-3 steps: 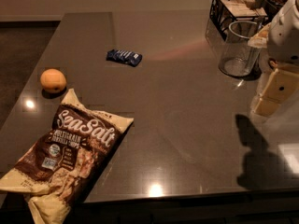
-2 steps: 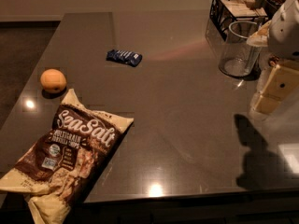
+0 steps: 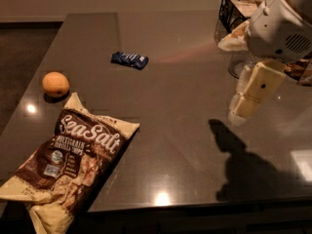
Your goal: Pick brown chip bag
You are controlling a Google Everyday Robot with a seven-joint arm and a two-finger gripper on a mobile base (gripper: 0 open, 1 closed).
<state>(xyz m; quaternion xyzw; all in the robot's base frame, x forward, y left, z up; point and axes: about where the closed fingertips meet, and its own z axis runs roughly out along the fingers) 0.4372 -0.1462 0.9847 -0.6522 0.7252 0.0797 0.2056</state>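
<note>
Camera view | brown chip bag [image 3: 78,165] lies flat at the front-left corner of the table [image 3: 185,130], its end seemingly past the edge, offering you a lip | orange [image 3: 55,84] just behind | blue wrapper [image 3: 129,59] farther back | gripper [image 3: 237,115] hangs well right, above bare tabletop, likely staged for approach; it is wide open.

claw [image 3: 240,112] at right, arm [image 3: 280,26] beyond right edge

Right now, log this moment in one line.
stage: pre-grasp | claw: over table, right of view, apart from bag | brown chip bag: flat, front-left corner, ungrasped | orange fruit: just behind bag
</note>
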